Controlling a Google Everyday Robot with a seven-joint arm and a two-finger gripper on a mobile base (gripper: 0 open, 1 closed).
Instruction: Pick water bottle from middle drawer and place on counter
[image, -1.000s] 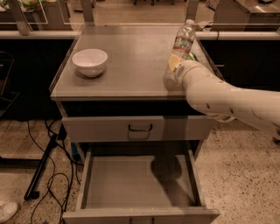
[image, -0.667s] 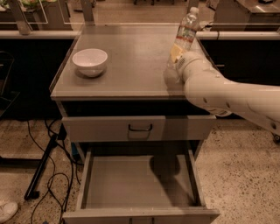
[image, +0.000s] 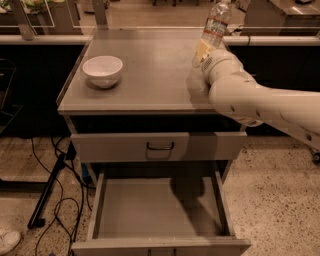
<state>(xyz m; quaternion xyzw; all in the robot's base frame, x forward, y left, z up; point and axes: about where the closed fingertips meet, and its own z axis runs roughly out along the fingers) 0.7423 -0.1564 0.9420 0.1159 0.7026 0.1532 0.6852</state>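
Note:
The water bottle (image: 216, 23) is clear with a white cap and a red-banded label. It leans to the right, held above the right part of the counter (image: 150, 70). My gripper (image: 204, 49) is shut on the bottle's lower part, at the end of the white arm that reaches in from the right. The bottle's base is partly hidden behind the gripper. The middle drawer (image: 150, 210) stands pulled open below, and its grey floor is bare.
A white bowl (image: 103, 70) sits on the counter's left side. A closed drawer front with a dark bar handle (image: 160, 146) is above the open drawer. Cables and a black pole (image: 50, 190) lie on the speckled floor at the left.
My gripper has carried the bottle upward and a little farther back over the counter's right side. The bowl and drawer have not moved.

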